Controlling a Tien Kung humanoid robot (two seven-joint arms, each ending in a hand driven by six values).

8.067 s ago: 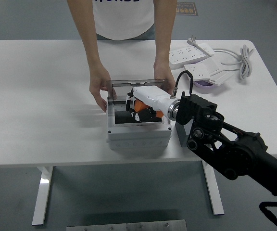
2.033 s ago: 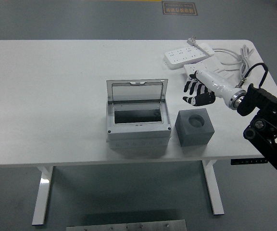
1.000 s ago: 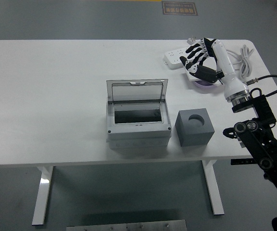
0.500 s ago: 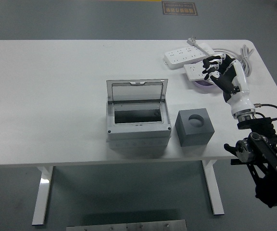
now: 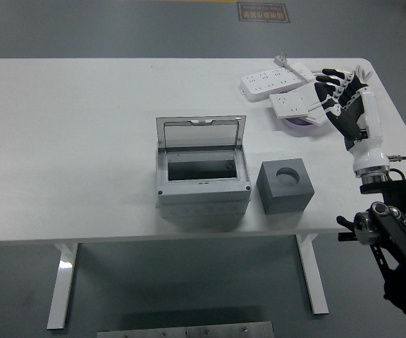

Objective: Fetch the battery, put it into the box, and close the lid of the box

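Observation:
The grey box (image 5: 203, 184) stands in the middle of the table with its lid (image 5: 201, 132) tilted up at the back. Its inside is dark and no battery shows in it or anywhere on the table. To its right sits a grey block (image 5: 285, 184) with a round hole in its top. My right hand (image 5: 338, 91) is raised near the table's right edge, past the block and beside the power strips. Its fingers are spread and hold nothing. My left arm is out of view.
Two white power strips (image 5: 277, 79) with a coiled cable (image 5: 358, 79) lie at the back right. A purple object (image 5: 300, 122) peeks out under the nearer strip. My black right forearm (image 5: 393, 232) hangs off the table's right side.
The person who steadied the lid is gone. My right hand has left the box, swung up over the power strips and drifted right toward the table's edge, fingers spread.

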